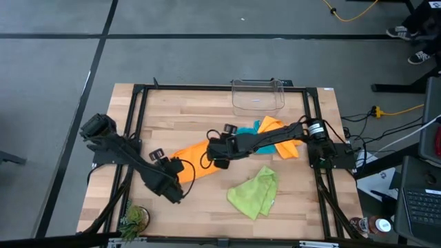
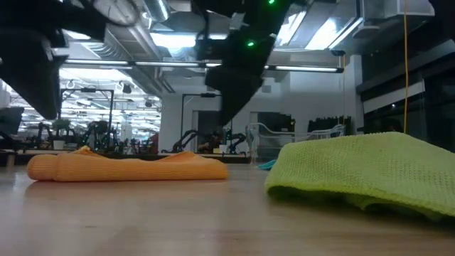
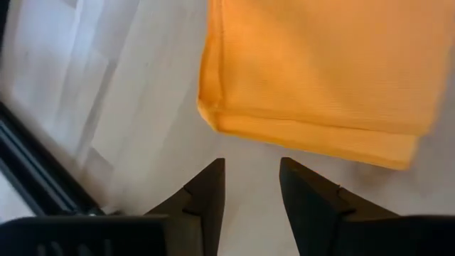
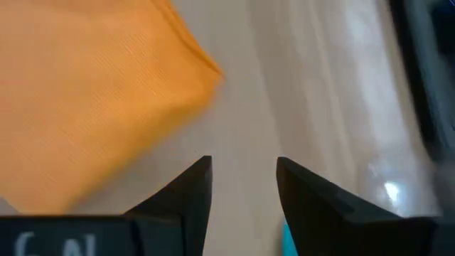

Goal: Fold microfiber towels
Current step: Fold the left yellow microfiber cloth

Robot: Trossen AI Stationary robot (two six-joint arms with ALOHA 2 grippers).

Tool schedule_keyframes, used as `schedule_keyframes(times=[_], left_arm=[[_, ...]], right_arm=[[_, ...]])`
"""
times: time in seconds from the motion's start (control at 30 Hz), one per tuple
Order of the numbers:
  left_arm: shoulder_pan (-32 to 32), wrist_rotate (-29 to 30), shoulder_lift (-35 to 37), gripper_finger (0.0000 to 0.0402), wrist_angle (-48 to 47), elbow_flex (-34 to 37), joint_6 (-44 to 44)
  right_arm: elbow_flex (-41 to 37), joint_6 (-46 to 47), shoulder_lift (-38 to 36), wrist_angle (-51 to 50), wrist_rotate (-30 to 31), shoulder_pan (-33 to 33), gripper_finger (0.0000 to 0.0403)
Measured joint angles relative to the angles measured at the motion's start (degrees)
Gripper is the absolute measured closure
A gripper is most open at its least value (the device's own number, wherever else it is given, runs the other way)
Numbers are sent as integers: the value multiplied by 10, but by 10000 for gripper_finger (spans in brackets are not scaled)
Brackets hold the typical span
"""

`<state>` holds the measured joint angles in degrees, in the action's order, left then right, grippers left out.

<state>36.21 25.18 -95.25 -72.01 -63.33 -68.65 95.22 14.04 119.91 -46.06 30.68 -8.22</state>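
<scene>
A folded orange towel (image 1: 196, 151) lies flat on the table at its middle; it also shows in the low view (image 2: 128, 167). My left gripper (image 3: 252, 167) is open and empty, just short of the towel's folded edge (image 3: 306, 131), at its near left end (image 1: 183, 167). My right gripper (image 4: 244, 163) is open and empty over bare wood beside the towel's corner (image 4: 192, 64), at its right end (image 1: 212, 150). A second orange towel (image 1: 279, 138) and a teal towel (image 1: 249, 129) lie crumpled under my right arm. A lime green towel (image 1: 255, 193) lies crumpled at the near right.
A clear plastic bin (image 1: 258, 95) stands at the table's far edge. A small green plant (image 1: 134, 219) sits at the near left corner. A black frame (image 1: 138, 110) runs round the tabletop. Bare wood shows at the far left and near middle.
</scene>
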Motion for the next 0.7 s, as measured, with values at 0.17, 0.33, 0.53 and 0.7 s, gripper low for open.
schedule_keyframes(times=[0.17, 0.33, 0.53, 0.7], left_arm=[[33, 19, 13, 275, 15, 0, -36], [47, 26, 7, 274, 68, 0, -42], [32, 71, 7, 278, 124, 0, 7], [-65, 31, 7, 278, 113, 0, 11]], right_arm=[[0, 72, -5, -78, 21, -21, 244], [0, 126, -6, -137, 8, -59, 244], [-1, 212, -43, -276, 50, -125, 245], [-1, 355, -98, -423, 114, -158, 245]])
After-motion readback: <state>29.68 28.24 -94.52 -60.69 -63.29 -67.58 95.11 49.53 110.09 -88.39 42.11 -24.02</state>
